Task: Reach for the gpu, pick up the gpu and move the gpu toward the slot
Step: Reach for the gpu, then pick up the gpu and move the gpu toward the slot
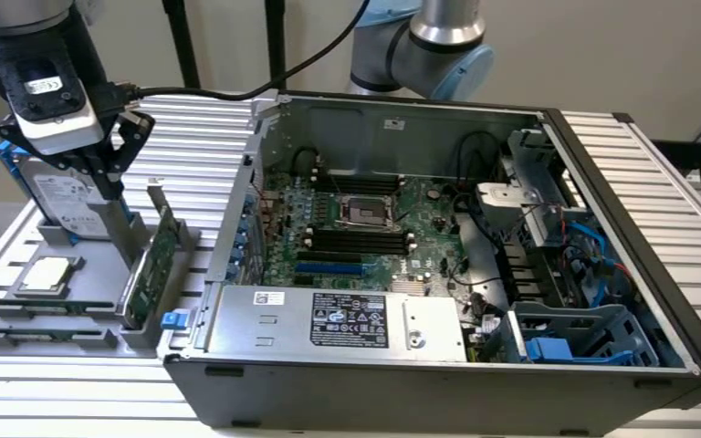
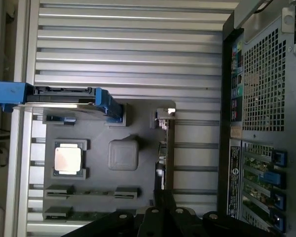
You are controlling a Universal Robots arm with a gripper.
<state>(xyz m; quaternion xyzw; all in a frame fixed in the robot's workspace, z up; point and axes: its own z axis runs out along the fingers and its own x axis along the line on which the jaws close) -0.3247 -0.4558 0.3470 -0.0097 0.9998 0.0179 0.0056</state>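
One gpu (image 1: 143, 260): a green card on edge in the grey holder (image 1: 70, 339), just below the gripper (image 1: 114, 182). Contact cannot be made out. Whether the hand is open or closed, I cannot tell. The silver bracket (image 1: 156, 199) is at the end nearest the hand. The blue slot (image 1: 332, 270) is well apart from the hand, inside the computer case (image 1: 448, 392). For the reach, keep square over the card's thin upper edge and clear of the hard drive (image 1: 65, 196) beside the hand.
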